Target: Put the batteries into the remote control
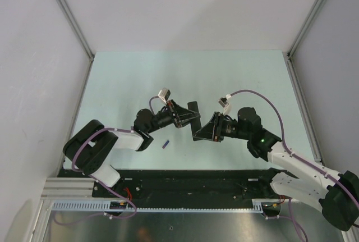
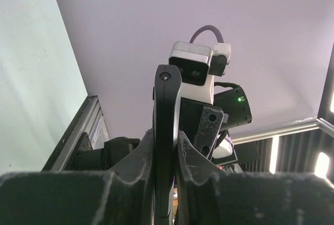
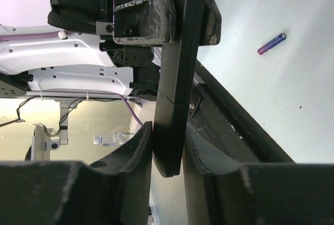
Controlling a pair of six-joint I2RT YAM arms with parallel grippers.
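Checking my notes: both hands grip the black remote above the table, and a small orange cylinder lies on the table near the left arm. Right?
Not quite: the small cylinder is blue-purple, not orange, as the right wrist view shows. Otherwise yes: left hand and right hand both grip the remote above the table.

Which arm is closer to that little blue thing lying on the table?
Left. The left arm passes just beside the blue cylinder; the right arm sits farther off.

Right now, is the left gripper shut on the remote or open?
Shut. The left wrist view shows the remote control pinched in the jaws of the left gripper, without a gap. The right gripper clamps it too.
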